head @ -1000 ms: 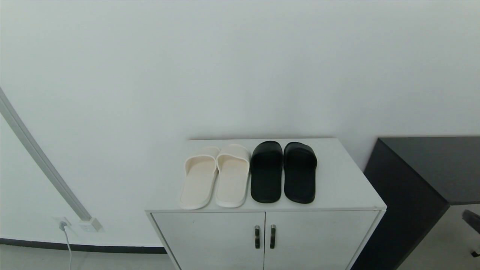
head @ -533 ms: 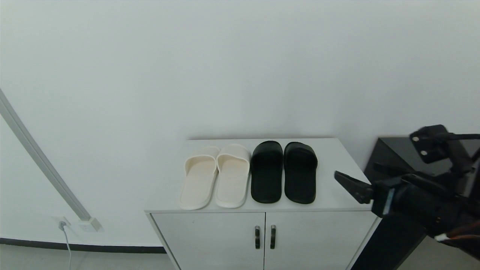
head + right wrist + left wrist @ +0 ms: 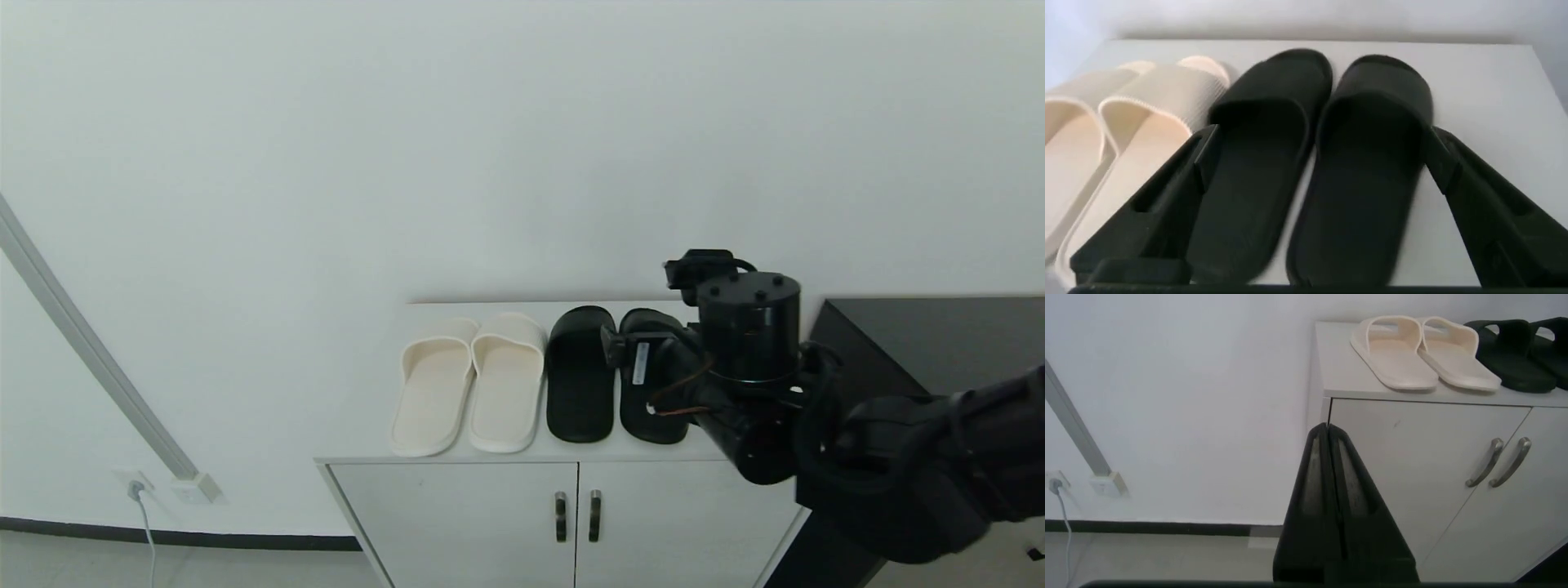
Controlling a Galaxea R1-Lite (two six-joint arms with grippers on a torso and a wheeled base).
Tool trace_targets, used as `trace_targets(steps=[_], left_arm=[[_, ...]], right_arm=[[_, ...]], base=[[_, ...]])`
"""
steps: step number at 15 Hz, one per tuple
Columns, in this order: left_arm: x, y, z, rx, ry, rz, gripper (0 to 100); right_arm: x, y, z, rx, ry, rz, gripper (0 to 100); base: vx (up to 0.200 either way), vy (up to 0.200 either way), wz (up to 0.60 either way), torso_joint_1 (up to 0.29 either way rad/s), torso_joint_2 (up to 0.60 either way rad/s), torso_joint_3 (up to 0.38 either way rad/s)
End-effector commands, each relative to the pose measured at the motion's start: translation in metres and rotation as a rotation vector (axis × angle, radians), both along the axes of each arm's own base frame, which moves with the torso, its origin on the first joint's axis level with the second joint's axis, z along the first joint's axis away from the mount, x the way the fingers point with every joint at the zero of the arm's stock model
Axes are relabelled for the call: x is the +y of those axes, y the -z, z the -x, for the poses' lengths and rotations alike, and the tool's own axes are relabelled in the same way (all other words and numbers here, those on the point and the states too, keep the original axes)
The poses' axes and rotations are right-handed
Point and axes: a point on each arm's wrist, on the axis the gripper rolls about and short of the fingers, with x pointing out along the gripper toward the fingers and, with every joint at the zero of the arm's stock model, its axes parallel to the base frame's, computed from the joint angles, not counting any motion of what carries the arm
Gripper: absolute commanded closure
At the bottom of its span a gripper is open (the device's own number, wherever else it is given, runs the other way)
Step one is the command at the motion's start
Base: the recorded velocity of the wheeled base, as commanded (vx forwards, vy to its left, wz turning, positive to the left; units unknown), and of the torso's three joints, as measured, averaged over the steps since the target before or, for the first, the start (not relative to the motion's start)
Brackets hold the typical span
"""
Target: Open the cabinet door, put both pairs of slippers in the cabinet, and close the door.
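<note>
A white cabinet (image 3: 735, 392) stands against the wall, both doors shut, with two metal handles (image 3: 577, 516) at the middle seam. Side by side on its top lie a cream pair of slippers (image 3: 469, 384) and a black pair of slippers (image 3: 581, 376). My right arm (image 3: 747, 343) hangs over the cabinet's right part and covers some of the right black slipper. In the right wrist view my right gripper (image 3: 1323, 139) is open wide just above the black pair (image 3: 1315, 163), one finger on each side. My left gripper (image 3: 1328, 433) is shut and empty, low beside the cabinet's left corner (image 3: 1327, 400).
A black table (image 3: 939, 343) stands right against the cabinet's right side. A grey conduit (image 3: 82, 335) runs down the wall on the left to a socket with a cable (image 3: 137, 494). The floor in front of the doors is free.
My right arm has come in from the right edge and swung over the cabinet top to the black slippers. Slippers and doors have not moved.
</note>
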Motion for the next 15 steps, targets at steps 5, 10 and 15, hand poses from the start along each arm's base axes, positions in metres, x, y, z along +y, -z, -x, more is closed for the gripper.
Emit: trace_targets(steps=[5, 10, 15], left_arm=[[0.0, 0.0, 0.0, 0.007, 0.0, 0.001, 100], [0.0, 0.0, -0.001, 0.007, 0.0, 0.001, 100], [0.0, 0.0, -0.001, 0.007, 0.0, 0.001, 100]], right_arm=[[0.029, 0.049, -0.043, 0.067, 0.065, 0.07, 0], [0.029, 0.065, -0.066, 0.101, 0.093, 0.102, 0], [0.04, 0.055, -0.091, 0.103, 0.1, 0.099, 0]], base=[[0.0, 0.0, 0.0, 0.0, 0.0, 0.0], [0.0, 0.0, 0.0, 0.0, 0.0, 0.0], [0.0, 0.0, 0.0, 0.0, 0.0, 0.0]])
